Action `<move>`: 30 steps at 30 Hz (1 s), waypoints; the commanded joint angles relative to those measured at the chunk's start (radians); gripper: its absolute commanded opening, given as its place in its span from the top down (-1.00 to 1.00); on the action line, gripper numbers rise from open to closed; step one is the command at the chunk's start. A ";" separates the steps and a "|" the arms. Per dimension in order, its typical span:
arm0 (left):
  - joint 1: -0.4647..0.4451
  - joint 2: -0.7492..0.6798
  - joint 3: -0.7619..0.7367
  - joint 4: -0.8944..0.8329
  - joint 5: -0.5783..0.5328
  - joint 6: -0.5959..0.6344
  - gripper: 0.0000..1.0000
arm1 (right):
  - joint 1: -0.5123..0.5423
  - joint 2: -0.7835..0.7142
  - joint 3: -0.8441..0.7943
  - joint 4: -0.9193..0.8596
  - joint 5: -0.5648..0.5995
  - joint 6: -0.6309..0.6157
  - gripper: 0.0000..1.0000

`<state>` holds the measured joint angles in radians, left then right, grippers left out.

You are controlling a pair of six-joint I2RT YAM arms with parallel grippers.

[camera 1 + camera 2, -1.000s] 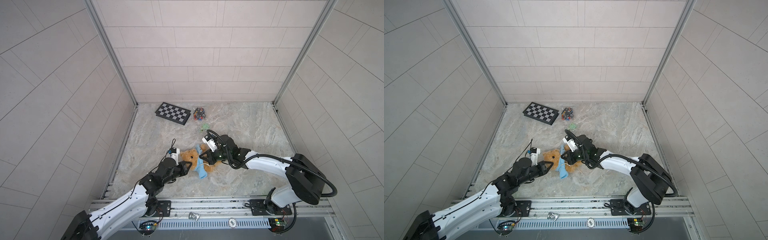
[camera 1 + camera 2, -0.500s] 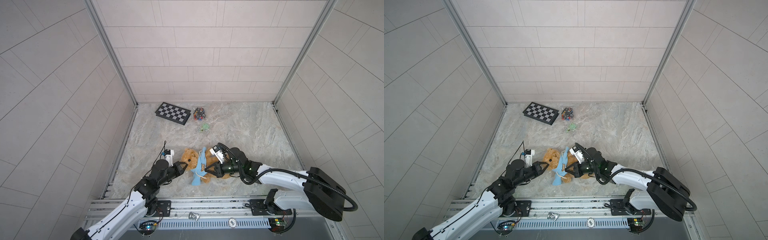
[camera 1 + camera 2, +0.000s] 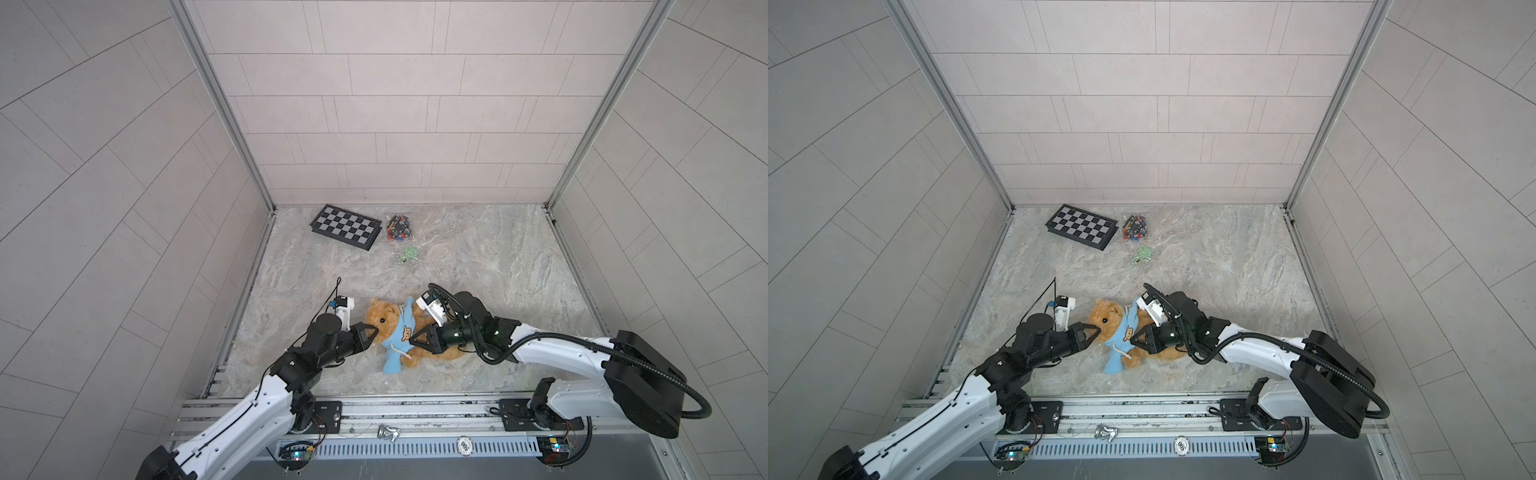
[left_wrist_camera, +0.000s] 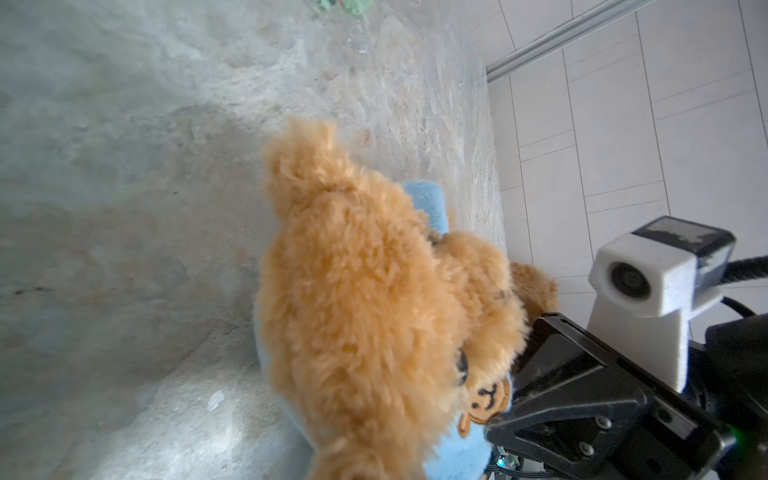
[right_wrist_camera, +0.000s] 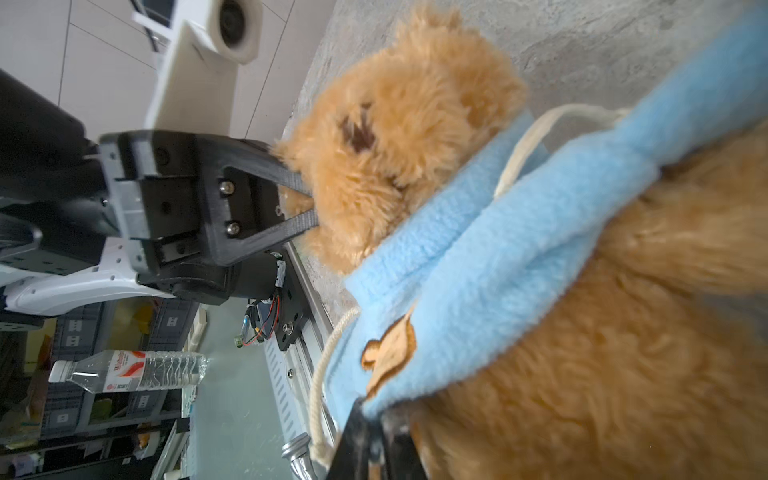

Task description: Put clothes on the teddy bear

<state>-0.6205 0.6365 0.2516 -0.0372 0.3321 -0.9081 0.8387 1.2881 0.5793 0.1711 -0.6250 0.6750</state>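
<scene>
- Two-sided hold: teddy bear (image 3: 380,319) lies on marble-look table (image 3: 478,266) near front rail (image 3: 415,409). Its head points toward L side, btwn L gripper (image 3: 371,332) and R gripper (image 3: 415,338). Same layout in both top views.
- L gripper: jaws pinched tight on fur at side of bear's head. Its fingers (image 5: 286,174) run into the fluff in R wrist view.
- R gripper: tips at lower hem of light blue hoodie (image 3: 402,332), jaws nearly together. Cloth meets its fingers (image 5: 353,436), but can't tell if hem is gripped or only touched.
- Hoodie sits bunched round neck and chest, w/ bear-face patch (image 5: 390,349) and white drawstring (image 5: 515,153) showing. Belly and legs are bare fur.
- One blue sleeve (image 3: 390,365) trails toward front rail, beside a brown limb.
- At back of table, well apart from bear: chessboard (image 3: 345,227), w/ clear bag of small coloured pieces (image 3: 399,227) just beside it and small green item (image 3: 409,254) near bag.
- Off-table, water bottle (image 5: 129,370) stands upright in R wrist view.
</scene>
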 commanded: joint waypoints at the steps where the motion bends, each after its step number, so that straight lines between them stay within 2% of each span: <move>1: -0.021 0.007 0.113 -0.027 -0.002 0.121 1.00 | 0.031 -0.098 0.077 -0.246 0.114 -0.217 0.51; 3: -0.021 0.030 0.141 -0.043 0.024 0.140 1.00 | 0.068 -0.188 0.092 -0.311 0.219 -0.337 0.28; 5: -0.021 0.074 0.174 -0.060 0.057 0.159 1.00 | 0.115 -0.273 0.098 -0.368 0.378 -0.433 -0.03; 8: -0.021 0.145 0.220 -0.076 0.120 0.189 1.00 | 0.119 -0.335 0.107 -0.386 0.466 -0.544 -0.26; 10: -0.022 0.185 0.272 -0.133 0.142 0.235 1.00 | 0.117 -0.340 0.094 -0.344 0.482 -0.596 -0.40; 12: -0.024 0.204 0.319 -0.191 0.159 0.274 1.00 | 0.115 -0.313 0.102 -0.312 0.462 -0.657 -0.44; 17: -0.029 0.240 0.400 -0.274 0.232 0.355 1.00 | 0.115 -0.275 0.090 -0.150 0.330 -0.794 -0.46; 20: -0.030 0.249 0.454 -0.328 0.260 0.389 1.00 | 0.115 -0.265 0.102 -0.111 0.300 -0.866 -0.45; 24: -0.021 0.277 0.507 -0.322 0.268 0.306 1.00 | 0.131 -0.261 0.120 -0.090 0.262 -0.891 -0.38; 30: -0.024 0.340 0.579 -0.355 0.227 0.138 1.00 | 0.224 -0.267 0.114 -0.112 0.411 -0.952 -0.33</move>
<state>-0.6437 0.9684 0.7860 -0.3939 0.5571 -0.6861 1.0412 1.0275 0.6731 0.0452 -0.2714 -0.2054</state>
